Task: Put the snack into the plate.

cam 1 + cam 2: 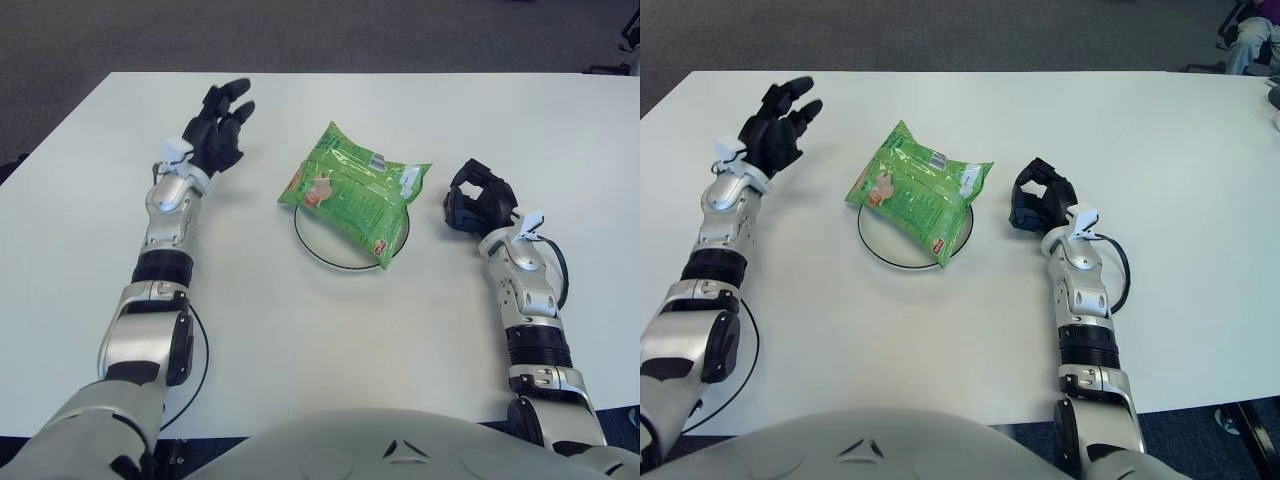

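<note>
A green snack bag point(352, 190) lies on the white plate point(316, 249) with a dark rim in the middle of the table; the bag covers most of the plate and overhangs its edges. My left hand point(220, 122) shows to the left of the bag, fingers spread and holding nothing. My right hand point(476, 198) shows to the right of the plate, a short gap from the bag, fingers curled inward and holding nothing.
The white table point(330, 330) spans the view, with dark carpet beyond its far edge. A black cable point(203, 355) loops beside my left forearm. Part of a seated person shows at the far right corner in the right eye view.
</note>
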You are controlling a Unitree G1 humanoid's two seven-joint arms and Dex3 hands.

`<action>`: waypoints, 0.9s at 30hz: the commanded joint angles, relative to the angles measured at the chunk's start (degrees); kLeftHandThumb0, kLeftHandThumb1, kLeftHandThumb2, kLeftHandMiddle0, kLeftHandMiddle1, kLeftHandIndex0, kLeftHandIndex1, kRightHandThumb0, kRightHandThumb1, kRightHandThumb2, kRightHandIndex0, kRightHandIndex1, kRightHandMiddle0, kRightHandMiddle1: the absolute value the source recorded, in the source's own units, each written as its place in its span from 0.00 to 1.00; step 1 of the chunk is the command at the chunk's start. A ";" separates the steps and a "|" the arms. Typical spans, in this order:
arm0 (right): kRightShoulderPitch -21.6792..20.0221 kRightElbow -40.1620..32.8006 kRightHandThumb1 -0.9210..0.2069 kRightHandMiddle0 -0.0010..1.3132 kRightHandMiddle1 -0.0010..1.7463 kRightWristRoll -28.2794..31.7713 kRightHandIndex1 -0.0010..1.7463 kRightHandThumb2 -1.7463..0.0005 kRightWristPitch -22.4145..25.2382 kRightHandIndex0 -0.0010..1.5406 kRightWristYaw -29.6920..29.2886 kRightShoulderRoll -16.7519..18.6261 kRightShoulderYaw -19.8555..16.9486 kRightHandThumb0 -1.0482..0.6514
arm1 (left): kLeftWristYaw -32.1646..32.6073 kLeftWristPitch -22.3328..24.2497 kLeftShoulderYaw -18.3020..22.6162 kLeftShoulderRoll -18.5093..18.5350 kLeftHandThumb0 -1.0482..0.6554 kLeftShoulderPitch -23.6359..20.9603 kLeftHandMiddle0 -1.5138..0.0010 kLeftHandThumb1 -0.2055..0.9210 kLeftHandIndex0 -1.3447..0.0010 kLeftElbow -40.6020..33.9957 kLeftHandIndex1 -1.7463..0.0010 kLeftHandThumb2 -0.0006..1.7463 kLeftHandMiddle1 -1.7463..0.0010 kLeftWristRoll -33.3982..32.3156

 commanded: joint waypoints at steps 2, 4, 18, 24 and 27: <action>3.56 5.45 0.58 0.50 1.00 -0.66 1.00 0.21 3.34 0.84 -0.50 1.01 0.27 0.32 | -4.11 3.11 3.87 -0.57 0.14 0.87 0.89 1.00 1.00 2.28 0.51 0.54 0.78 -4.61; 3.56 5.51 0.58 0.50 1.00 -0.78 1.00 0.21 3.29 0.84 -0.57 0.91 0.25 0.32 | -4.79 3.06 4.73 -1.03 0.13 1.20 0.87 1.00 1.00 3.27 0.47 0.54 0.70 -5.08; 4.72 4.48 0.58 0.50 1.00 -0.16 1.00 0.22 3.43 0.84 -0.36 0.50 -0.42 0.32 | 5.31 2.01 6.43 -10.93 0.19 11.92 0.60 1.00 0.73 -3.60 0.01 0.49 0.06 -3.19; 5.37 4.09 0.57 0.49 1.00 -0.26 1.00 0.22 3.18 0.84 -0.05 0.19 -0.47 0.32 | 7.58 2.05 5.12 -10.34 0.31 15.39 0.40 0.72 0.64 -5.90 0.00 0.59 0.01 0.92; 5.73 3.80 0.57 0.49 1.00 -0.46 1.00 0.22 3.19 0.84 -0.08 0.01 -0.41 0.32 | 8.29 2.33 4.54 -10.10 0.32 17.12 0.29 0.55 0.57 -7.94 0.00 0.70 0.00 2.28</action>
